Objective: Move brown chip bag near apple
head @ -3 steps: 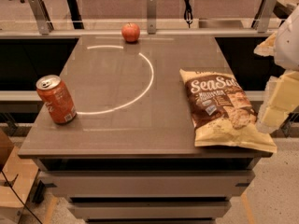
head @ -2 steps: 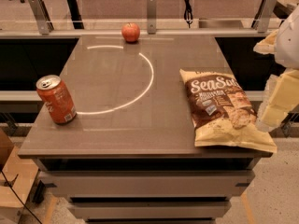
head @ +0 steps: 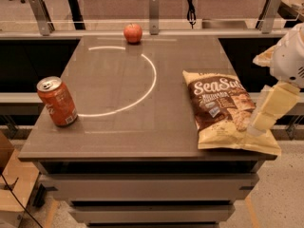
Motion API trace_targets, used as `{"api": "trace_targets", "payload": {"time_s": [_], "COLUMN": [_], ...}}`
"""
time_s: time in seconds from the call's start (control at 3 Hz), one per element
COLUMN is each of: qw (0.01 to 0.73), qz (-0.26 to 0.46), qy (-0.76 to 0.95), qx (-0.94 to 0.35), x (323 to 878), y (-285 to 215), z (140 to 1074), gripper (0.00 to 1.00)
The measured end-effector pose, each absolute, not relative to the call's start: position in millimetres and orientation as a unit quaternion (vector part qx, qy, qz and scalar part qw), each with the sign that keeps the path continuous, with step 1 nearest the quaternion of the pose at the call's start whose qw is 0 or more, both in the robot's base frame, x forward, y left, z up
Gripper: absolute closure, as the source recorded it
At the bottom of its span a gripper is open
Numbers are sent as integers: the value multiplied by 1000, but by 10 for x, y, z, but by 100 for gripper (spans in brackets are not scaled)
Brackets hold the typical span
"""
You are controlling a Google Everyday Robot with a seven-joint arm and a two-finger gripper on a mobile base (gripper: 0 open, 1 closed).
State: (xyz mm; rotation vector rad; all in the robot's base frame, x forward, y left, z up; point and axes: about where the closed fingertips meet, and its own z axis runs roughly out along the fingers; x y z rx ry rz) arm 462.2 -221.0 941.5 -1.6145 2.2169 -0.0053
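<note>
**Chip bag at the near right corner, apple at the far edge**

The brown chip bag point(head: 223, 110) lies flat on the near right part of the worktop point(head: 142, 141). Its dark "Sea Salt" front faces up, and its cream-yellow bottom edge reaches the front right corner. The hand point(head: 256, 125) comes in from the right, slanting downward, its cream-coloured tip over the bag's lower right corner. The angle does not make certain whether it touches the bag there. The hand is spread wide open. Above it, at the right edge of the view, is the rounded white arm housing point(head: 290, 56).

On the near left side an orange-red soda can point(head: 57, 101) stands upright, well apart from the bag. It is near the lower end of a thin bright arc of light point(head: 155, 75) that curves across the middle of the worktop, between can and bag.

The apple point(head: 133, 33) sits at the far edge, a little left of centre and near the arc's upper end. It is well apart from both the bag and the can. Behind the worktop runs a rail with an upright metal post point(head: 153, 6) just beside the apple.
</note>
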Motion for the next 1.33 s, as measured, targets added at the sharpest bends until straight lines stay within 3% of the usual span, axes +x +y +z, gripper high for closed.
{"api": "trace_targets", "payload": {"time_s": [0.67,1.33], "qw": [176,160], "qz": [37,51], "qy": [810,813], "qx": [-558,-558], "x": [4772,4872], "y": [-2189,-2186], "z": [8798,8619], "gripper": [0,41]}}
